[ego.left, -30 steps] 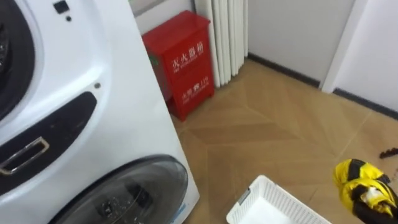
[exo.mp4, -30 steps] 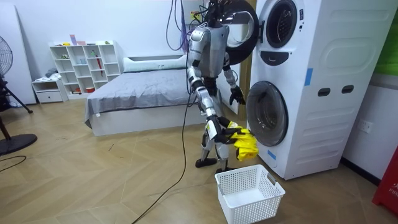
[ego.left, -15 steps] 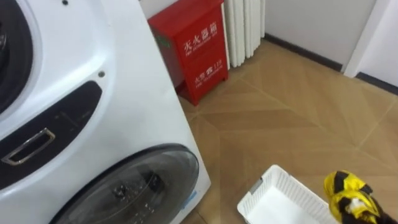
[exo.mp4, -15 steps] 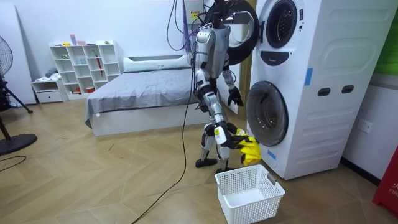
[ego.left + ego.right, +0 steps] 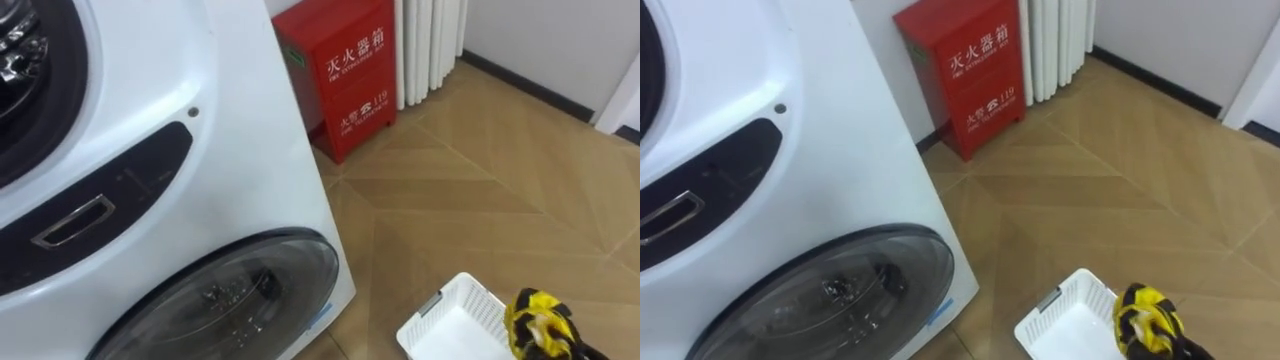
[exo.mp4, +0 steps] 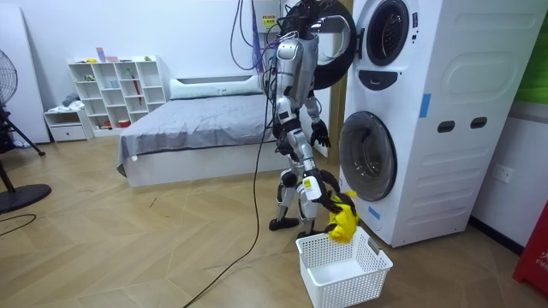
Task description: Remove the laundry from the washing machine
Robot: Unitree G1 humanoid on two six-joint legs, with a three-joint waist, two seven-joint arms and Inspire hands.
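Observation:
I stand in front of the white stacked washing machine. Its lower round door is closed, and the upper door hangs open beside my head. My right hand is lowered and shut on a yellow and black garment, which dangles over the near rim of the white plastic basket on the floor. In the room view the garment hangs just above the basket. My left hand hangs close to the lower door.
A red cabinet and a white radiator stand against the wall past the machine. Wooden floor spreads to the right. Behind me are a bed, a white shelf and a standing fan.
My right arm has lowered and carried the garment from beside the lower door to just over the basket. The head camera has shifted, so the machine now shows further right.

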